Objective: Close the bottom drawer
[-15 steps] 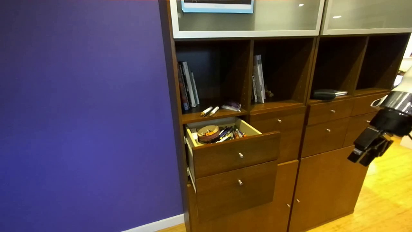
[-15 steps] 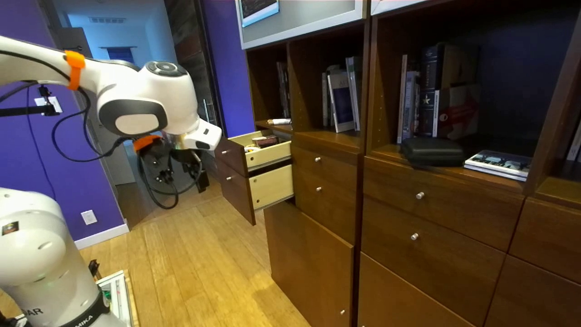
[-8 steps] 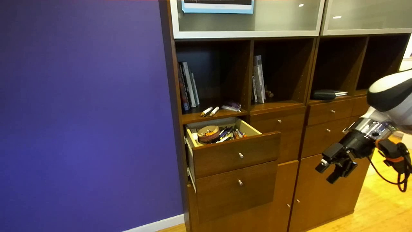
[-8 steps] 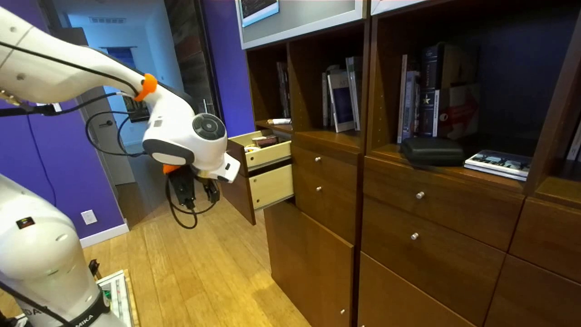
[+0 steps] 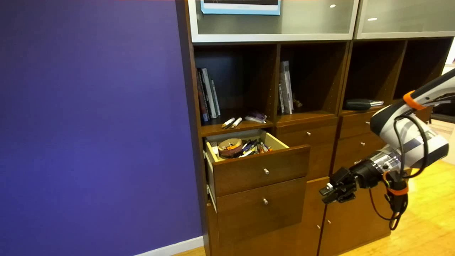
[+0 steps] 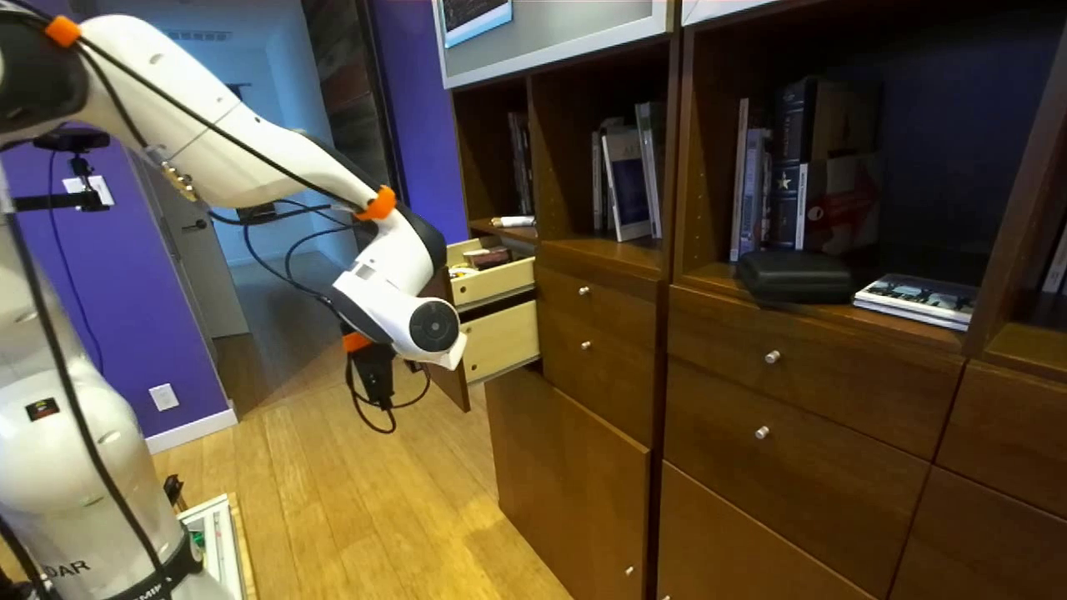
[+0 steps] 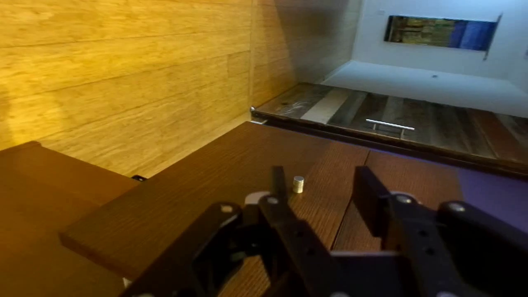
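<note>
The bottom drawer (image 5: pixel 261 220) is pulled out from the cabinet, with a plain brown front and a small silver knob (image 5: pixel 265 201). Its pale side panel (image 6: pixel 504 340) shows in an exterior view. My gripper (image 5: pixel 326 194) hangs to the left of the drawer front in that picture, apart from it. In the wrist view the gripper (image 7: pixel 319 175) has its fingers spread, with nothing held between them. Beyond them lies the bottom drawer's front (image 7: pixel 177 206), and its knob (image 7: pixel 298 184) appears just inside the left finger. The fingertips are hidden behind the arm in an exterior view.
Directly above, an upper drawer (image 5: pixel 261 172) also stands pulled out, with pens and a round bowl (image 5: pixel 230 148) inside. A tall cabinet door (image 6: pixel 575 475) sits below the drawers. A purple wall (image 5: pixel 96 124) borders the cabinet. Books stand on the shelves.
The arm has swung toward the drawers, bringing the gripper left and somewhat lower in an exterior view. Its fingers have come closer together. Both drawers stay where they were.
</note>
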{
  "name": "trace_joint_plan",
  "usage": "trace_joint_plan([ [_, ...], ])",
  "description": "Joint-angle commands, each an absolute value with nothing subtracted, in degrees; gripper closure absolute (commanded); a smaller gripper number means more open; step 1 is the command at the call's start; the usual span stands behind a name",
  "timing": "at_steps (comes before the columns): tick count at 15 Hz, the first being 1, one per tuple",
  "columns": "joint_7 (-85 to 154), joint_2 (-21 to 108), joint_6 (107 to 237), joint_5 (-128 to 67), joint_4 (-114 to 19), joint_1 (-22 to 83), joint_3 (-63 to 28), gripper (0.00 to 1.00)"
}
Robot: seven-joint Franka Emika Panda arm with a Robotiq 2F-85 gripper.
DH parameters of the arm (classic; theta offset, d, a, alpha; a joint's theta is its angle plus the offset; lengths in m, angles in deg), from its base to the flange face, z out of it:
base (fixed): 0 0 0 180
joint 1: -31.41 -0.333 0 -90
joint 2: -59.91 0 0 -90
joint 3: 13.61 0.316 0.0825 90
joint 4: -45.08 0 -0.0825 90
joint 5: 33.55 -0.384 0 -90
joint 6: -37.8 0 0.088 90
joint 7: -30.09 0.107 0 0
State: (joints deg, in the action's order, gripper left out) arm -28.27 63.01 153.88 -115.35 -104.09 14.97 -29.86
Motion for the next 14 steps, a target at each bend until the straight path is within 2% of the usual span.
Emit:
trace_joint_plan([
  [1, -33.05, 49.95, 147.73, -122.56, -95.47, 22.0, -22.0, 0.84],
  [3, -33.83, 45.08, 145.92, -124.15, -91.86, 24.49, -19.62, 0.98],
  [4, -34.19, 42.84, 146.0, -124.64, -90.17, 25.48, -18.89, 1.0],
  [9, -36.13, 36.12, 142.3, -126.3, -85.11, 30.22, -18.16, 1.0],
  [14, -34.76, 36.66, 142.91, -124.42, -85.95, 30.47, -18.31, 0.99],
])
